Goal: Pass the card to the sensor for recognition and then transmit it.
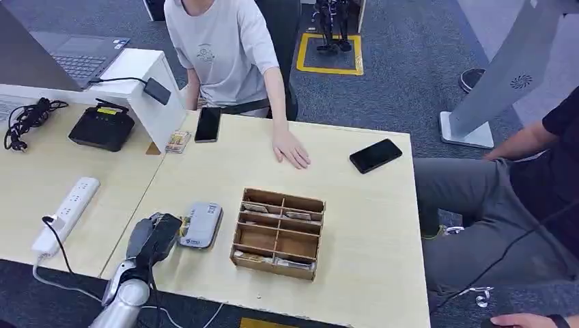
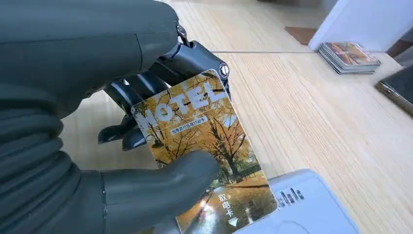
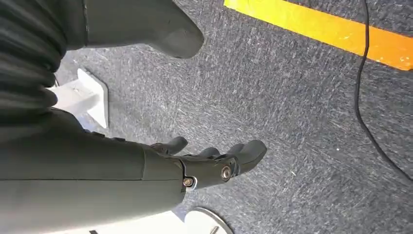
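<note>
My left hand (image 1: 153,236) pinches the hotel key card (image 2: 204,151) between thumb and fingers (autumn trees, "HOTEL" across the top), its lower end over the grey card reader (image 1: 201,224), which lies just left of the wooden divided box (image 1: 278,233). Beyond the box, a person's hand (image 1: 291,149) rests flat on the table (image 1: 369,225). My right hand (image 3: 214,163) hangs over grey carpet (image 3: 302,112), fingers apart, holding nothing.

A mock hotel front desk in an office: laptop (image 1: 78,63), card reader (image 1: 200,225) and wooden card box (image 1: 278,233) on a table (image 1: 362,225), grey carpet (image 1: 403,89).
</note>
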You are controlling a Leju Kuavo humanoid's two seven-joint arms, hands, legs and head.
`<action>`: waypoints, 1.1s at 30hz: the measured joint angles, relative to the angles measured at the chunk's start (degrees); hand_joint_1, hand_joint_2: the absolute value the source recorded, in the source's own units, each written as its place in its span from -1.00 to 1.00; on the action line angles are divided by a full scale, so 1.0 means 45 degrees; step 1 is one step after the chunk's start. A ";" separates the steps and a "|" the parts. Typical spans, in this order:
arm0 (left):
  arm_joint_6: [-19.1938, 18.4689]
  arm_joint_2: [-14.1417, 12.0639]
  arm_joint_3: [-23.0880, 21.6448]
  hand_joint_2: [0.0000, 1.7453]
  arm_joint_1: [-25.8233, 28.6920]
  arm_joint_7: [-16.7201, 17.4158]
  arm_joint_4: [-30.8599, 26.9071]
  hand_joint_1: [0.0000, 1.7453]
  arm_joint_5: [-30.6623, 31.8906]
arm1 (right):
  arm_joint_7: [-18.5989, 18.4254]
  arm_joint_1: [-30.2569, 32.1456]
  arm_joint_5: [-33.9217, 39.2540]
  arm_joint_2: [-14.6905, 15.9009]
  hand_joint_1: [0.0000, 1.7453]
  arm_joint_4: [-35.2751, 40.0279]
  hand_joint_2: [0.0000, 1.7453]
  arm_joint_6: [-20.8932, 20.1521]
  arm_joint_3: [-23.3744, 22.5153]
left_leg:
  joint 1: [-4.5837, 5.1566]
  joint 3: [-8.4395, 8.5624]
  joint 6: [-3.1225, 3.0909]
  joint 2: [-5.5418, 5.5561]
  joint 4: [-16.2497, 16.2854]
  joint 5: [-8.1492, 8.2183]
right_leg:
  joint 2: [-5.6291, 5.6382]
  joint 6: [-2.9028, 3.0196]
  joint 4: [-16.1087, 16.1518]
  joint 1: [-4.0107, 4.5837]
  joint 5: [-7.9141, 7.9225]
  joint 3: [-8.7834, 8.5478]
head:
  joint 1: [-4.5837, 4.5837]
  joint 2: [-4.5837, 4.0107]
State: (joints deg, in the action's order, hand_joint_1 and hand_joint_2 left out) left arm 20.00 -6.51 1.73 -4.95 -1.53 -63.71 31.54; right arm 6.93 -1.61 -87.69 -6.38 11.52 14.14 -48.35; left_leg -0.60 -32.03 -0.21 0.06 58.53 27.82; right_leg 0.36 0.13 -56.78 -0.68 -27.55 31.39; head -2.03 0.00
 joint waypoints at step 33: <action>-0.1249 0.0596 0.0160 1.00 0.0384 -0.1060 -0.0350 1.00 -0.1916 | 0.0024 0.0010 0.0058 0.0005 -1.00 -0.0044 1.00 0.0000 0.0107 | 0.0007 0.0020 -0.0006 0.0039 -0.0001 -0.0017 | -0.0033 -0.0001 -0.0007 -0.0001 0.0001 -0.0023 | 0.0000 0.0000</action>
State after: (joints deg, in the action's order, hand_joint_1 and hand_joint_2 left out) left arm 14.38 -3.83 2.45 -3.22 -6.30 -65.29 22.92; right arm 7.04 -1.56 -87.43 -6.36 11.32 14.14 -47.87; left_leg -0.57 -31.94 -0.24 0.23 58.53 27.75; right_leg 0.22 0.12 -56.81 -0.68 -27.55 31.28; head -2.03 0.00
